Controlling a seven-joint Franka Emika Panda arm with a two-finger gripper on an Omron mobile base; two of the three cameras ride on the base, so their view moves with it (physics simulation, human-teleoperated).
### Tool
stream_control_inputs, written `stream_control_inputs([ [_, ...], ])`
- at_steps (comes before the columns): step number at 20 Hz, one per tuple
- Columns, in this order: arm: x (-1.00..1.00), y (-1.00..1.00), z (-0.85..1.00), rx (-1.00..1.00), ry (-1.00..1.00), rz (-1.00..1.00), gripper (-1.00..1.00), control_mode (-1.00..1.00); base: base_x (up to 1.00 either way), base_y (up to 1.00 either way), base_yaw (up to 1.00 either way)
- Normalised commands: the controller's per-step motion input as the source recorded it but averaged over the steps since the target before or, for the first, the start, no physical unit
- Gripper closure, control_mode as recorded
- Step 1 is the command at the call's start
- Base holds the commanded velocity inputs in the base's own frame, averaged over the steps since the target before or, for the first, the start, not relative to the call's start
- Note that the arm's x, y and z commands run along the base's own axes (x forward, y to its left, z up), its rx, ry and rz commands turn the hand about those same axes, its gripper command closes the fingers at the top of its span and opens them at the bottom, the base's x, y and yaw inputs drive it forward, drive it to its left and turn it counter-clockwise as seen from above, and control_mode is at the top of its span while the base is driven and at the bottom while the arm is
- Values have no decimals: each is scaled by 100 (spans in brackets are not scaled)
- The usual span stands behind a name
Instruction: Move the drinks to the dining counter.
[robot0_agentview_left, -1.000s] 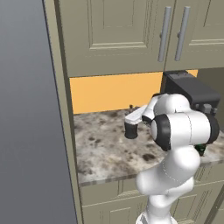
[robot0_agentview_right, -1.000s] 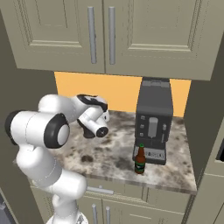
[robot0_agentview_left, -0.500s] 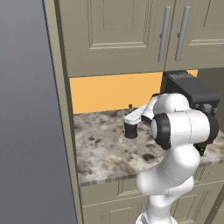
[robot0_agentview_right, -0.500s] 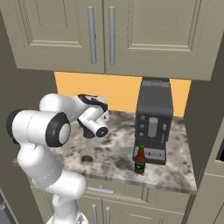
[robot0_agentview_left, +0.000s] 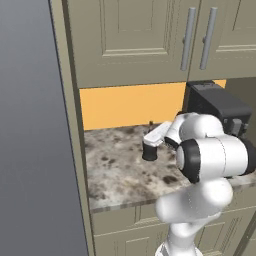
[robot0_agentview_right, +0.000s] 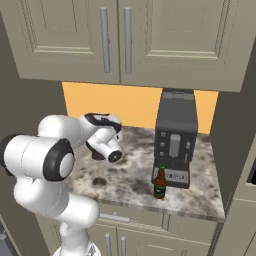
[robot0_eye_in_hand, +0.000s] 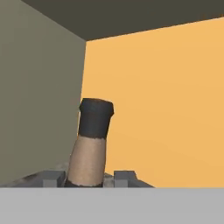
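- Beige wall cabinets (robot0_agentview_right: 115, 40) with long steel handles hang over a short speckled worktop (robot0_agentview_left: 120, 172), and an orange back wall (robot0_agentview_left: 130, 102) glows between the two.
- Left of the worktop stands a tall grey panel (robot0_agentview_left: 35, 130) — it runs from floor to ceiling.
- At the right end of the worktop sits a big black boxy coffee machine (robot0_agentview_right: 174, 137), pushed back against the orange wall.
- From the near edge the white arm (robot0_agentview_left: 212, 157) bends over the worktop, reaching left and toward the far wall.
- Its gripper (robot0_agentview_left: 150, 145) is down at a squat black bottle (robot0_agentview_left: 149, 151) standing upright on the worktop, left of the coffee machine and well apart from it.
- In the hand view the bottle's neck rises right between the two finger tips (robot0_eye_in_hand: 124, 176), which sit close in on either side of it — closed on the bottle, as far as I can see.
- Smallest thing here: a dark bottle with a green cap (robot0_agentview_right: 160, 182), upright just in front of the coffee machine, near the worktop's front edge.
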Motion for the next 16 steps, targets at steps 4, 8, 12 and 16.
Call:
stream_control_inputs([
  [4,-92,13,66,-4,-29,13,100,-100,0,0,0],
  [8,-88,1,85,-2,-26,15,100,-100,0,0,0],
  [12,-91,0,82,-1,-13,15,100,-100,0,0,0],
  [16,-98,-7,75,0,-6,14,100,-100,0,0,0],
])
